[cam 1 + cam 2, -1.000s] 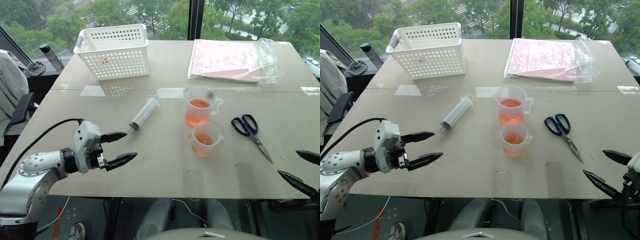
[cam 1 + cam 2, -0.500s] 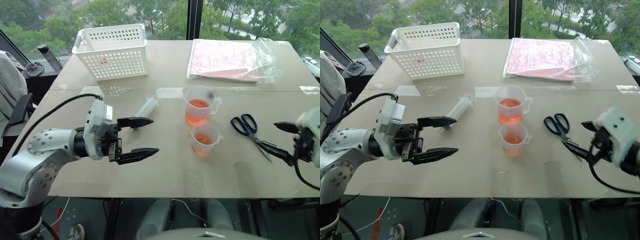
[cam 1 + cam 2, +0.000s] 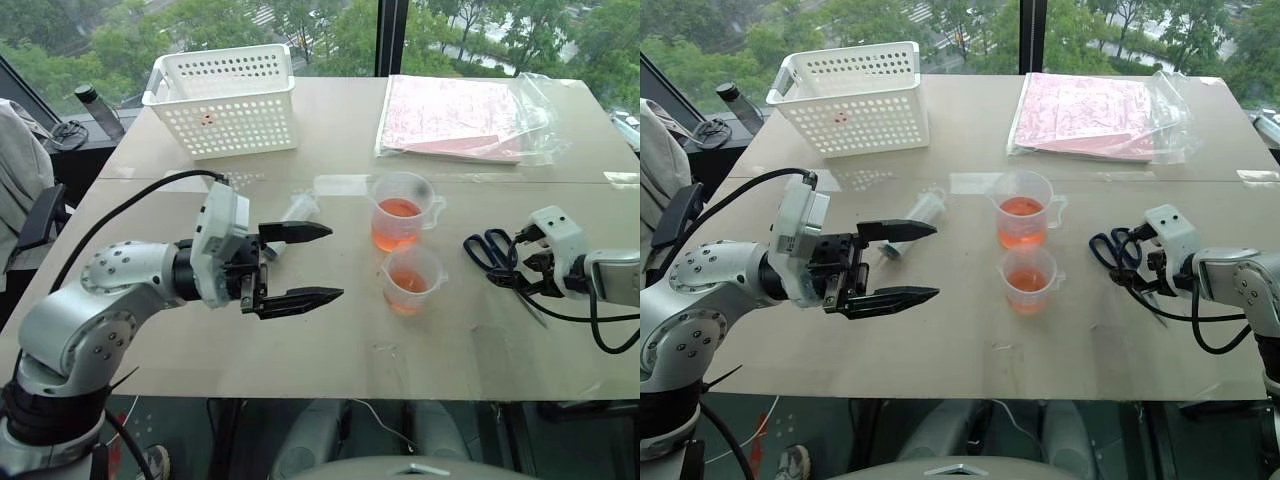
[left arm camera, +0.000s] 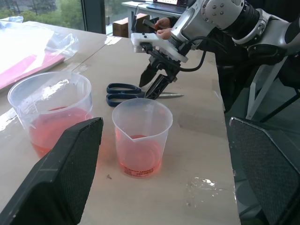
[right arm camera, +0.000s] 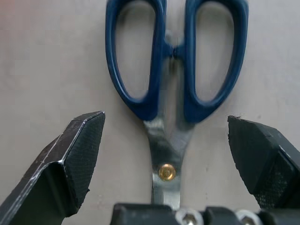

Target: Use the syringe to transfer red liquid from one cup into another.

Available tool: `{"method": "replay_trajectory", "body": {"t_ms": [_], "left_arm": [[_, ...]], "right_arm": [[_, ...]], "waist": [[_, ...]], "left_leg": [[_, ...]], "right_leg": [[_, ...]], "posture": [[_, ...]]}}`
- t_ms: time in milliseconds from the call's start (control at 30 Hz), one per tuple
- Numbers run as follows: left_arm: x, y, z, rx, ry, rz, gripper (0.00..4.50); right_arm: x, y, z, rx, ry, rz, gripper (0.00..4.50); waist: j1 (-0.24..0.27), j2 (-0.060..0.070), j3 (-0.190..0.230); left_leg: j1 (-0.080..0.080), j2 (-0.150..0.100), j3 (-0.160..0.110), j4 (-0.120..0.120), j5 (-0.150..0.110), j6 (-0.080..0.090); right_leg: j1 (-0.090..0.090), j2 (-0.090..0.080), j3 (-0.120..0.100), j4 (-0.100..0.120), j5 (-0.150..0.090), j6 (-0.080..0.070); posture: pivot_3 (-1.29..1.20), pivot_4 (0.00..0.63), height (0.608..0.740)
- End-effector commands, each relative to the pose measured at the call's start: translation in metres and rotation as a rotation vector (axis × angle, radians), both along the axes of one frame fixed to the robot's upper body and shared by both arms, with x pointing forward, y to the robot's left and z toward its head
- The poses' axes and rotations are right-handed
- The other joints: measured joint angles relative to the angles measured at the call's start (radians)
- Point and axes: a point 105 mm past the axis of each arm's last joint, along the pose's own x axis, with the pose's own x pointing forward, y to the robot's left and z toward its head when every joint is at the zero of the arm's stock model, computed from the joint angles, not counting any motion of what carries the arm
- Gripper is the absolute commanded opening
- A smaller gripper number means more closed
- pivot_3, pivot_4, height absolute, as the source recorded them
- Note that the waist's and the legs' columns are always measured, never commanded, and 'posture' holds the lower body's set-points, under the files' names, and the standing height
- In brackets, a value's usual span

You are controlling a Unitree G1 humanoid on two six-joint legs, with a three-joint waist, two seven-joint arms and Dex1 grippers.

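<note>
The syringe point(image 3: 297, 209) lies on the table left of the cups, partly hidden behind my left gripper's upper finger. The taller handled cup point(image 3: 401, 210) holds red liquid point(image 3: 398, 226). The shorter cup point(image 3: 411, 279) stands just in front of it, with a shallower layer of red liquid. My left gripper point(image 3: 335, 262) hovers open and level, left of the cups and pointing at them; the short cup point(image 4: 140, 136) sits between its fingers in the left wrist view. My right gripper point(image 5: 164, 136) points down, open, straddling the blue-handled scissors point(image 5: 149, 105).
A white perforated basket point(image 3: 225, 100) stands at the back left. Pink sheets in a clear plastic bag point(image 3: 460, 115) lie at the back right. A dark bottle point(image 3: 95, 105) stands off the table's left corner. The table's front edge point(image 3: 350, 385) is near.
My left gripper rose and swung right to beside the cups, in front of the syringe. My right gripper came in from the front right edge and tipped down over the scissors.
</note>
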Motion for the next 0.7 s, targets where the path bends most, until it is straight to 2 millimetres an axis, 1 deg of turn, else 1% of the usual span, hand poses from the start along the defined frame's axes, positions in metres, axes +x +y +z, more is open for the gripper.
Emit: {"method": "replay_trajectory", "body": {"t_ms": [33,67,100,133,167,267,333,367,467,533,600,700], "left_arm": [[-0.006,-0.001,0.008,0.001,-0.051,0.001,4.50],[-0.006,-0.001,0.008,-0.001,-0.051,0.003,4.50],[-0.007,-0.001,0.008,-0.002,-0.051,0.004,4.50],[-0.007,-0.001,0.007,-0.001,-0.052,0.005,4.50],[-0.007,-0.001,0.007,0.001,-0.054,0.005,4.50],[-0.007,0.000,0.008,-0.003,-0.057,0.019,4.50],[-0.006,0.001,0.008,-0.004,-0.058,0.027,4.50],[-0.005,0.002,0.008,-0.002,-0.062,0.037,4.50],[-0.003,0.001,0.008,-0.003,-0.069,0.045,4.50],[-0.002,0.001,0.010,-0.008,-0.071,0.043,4.50],[0.001,0.001,0.010,-0.005,-0.076,0.042,4.50],[0.003,0.000,0.011,-0.006,-0.081,0.041,4.50]], "right_arm": [[-0.003,-0.013,-0.003,-0.048,0.005,-0.021,3.68],[-0.004,-0.013,-0.005,-0.050,0.012,-0.018,3.39],[-0.005,-0.014,-0.008,-0.062,0.014,-0.016,2.74],[-0.006,-0.015,-0.011,-0.059,0.019,-0.020,2.30],[-0.006,-0.015,-0.012,-0.049,0.023,-0.027,1.72],[-0.007,-0.021,-0.009,-0.050,-0.003,-0.060,0.57],[-0.005,-0.033,0.000,-0.058,-0.047,-0.130,0.44],[-0.001,-0.044,0.008,-0.076,-0.081,-0.192,0.43],[0.005,-0.069,0.024,-0.118,-0.147,-0.331,0.42],[0.009,-0.081,0.030,-0.148,-0.164,-0.396,0.42],[0.011,-0.090,0.031,-0.193,-0.171,-0.437,0.42],[0.013,-0.091,0.025,-0.216,-0.150,-0.429,0.42]], "waist": [[0.001,0.000,0.000],[0.002,0.000,0.000],[0.002,0.000,0.000],[0.003,0.000,0.000],[0.002,0.000,0.000],[0.002,-0.002,-0.001],[0.001,-0.002,-0.001],[0.003,-0.002,-0.001],[0.007,-0.001,-0.001],[0.005,0.000,0.000],[0.002,0.000,0.000],[-0.001,0.000,0.000]], "left_leg": [[0.000,0.000,0.000,0.000,0.000,0.000],[0.000,0.000,0.000,0.000,0.000,0.000],[0.000,0.000,0.000,0.000,0.000,0.000],[0.000,0.000,0.000,0.000,0.000,0.000],[0.000,0.000,0.000,0.001,0.000,0.000],[0.001,0.000,-0.001,0.001,0.000,0.000],[0.001,0.000,0.000,0.001,0.000,0.000],[0.001,0.000,0.000,0.001,0.000,0.000],[0.001,0.000,0.000,0.001,0.000,0.000],[0.001,0.000,0.000,0.001,0.000,0.000],[0.001,0.000,0.000,0.001,0.000,0.000],[0.001,0.000,0.001,0.001,0.000,0.000]], "right_leg": [[0.000,0.000,0.000,0.000,0.000,0.000],[0.000,0.000,0.000,0.000,0.000,0.000],[0.000,0.000,0.000,0.000,0.000,0.000],[0.000,0.000,0.000,0.000,0.000,0.000],[0.000,0.000,0.000,0.000,0.000,0.000],[0.001,0.000,0.000,0.000,0.000,0.000],[0.002,0.000,0.000,0.000,0.000,0.000],[0.002,0.000,0.000,0.000,0.000,0.001],[0.002,0.000,0.000,0.000,0.001,0.001],[0.001,0.000,0.000,0.000,0.001,0.001],[0.001,0.000,0.000,0.000,0.001,0.001],[0.000,0.001,0.000,0.001,0.001,0.001]], "posture": [[0.00,0.150,0.740],[0.00,0.150,0.740],[0.00,0.150,0.740],[0.00,0.150,0.740],[0.00,0.150,0.740],[0.00,0.150,0.740],[0.00,0.150,0.740],[0.00,0.150,0.740],[0.00,0.150,0.740],[0.00,0.150,0.740],[0.00,0.150,0.740],[0.00,0.150,0.740]]}}
